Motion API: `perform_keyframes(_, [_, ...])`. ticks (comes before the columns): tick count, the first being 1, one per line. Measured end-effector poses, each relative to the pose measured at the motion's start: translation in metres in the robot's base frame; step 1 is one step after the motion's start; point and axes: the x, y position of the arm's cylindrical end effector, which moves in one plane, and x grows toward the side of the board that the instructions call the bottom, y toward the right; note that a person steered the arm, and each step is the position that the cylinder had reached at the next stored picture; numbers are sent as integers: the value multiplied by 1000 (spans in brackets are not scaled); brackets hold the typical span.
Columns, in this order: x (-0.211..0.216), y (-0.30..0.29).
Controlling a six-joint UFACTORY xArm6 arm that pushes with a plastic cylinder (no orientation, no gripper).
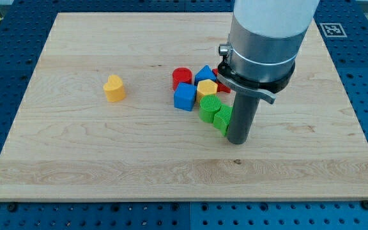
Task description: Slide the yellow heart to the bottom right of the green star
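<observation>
Standing alone: yellow heart (114,88) at the board's (75,166) left of centre, well apart from the cluster.

Green star (223,119), probably a star though the rod partly hides it, sits at the cluster's lower right, touching my tip (237,142) on its right. No fingers here, only the rod. A green round block (209,108), blue cube (184,96), yellow hexagon (207,88), blue triangle (204,73) and red cylinder (182,78) crowd together.
</observation>
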Motion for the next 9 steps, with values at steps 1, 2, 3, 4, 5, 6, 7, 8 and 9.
perform_keyframes(1, [-9,0])
perform_keyframes(2, [-20,0])
perform_keyframes(3, [-21,0])
perform_keyframes(4, [-1,0])
perform_keyframes(5, [51,-9])
perform_keyframes(6, [77,-39])
perform_keyframes(7, [75,-56])
perform_keyframes(8, [76,-57])
perform_keyframes(9, [76,-88])
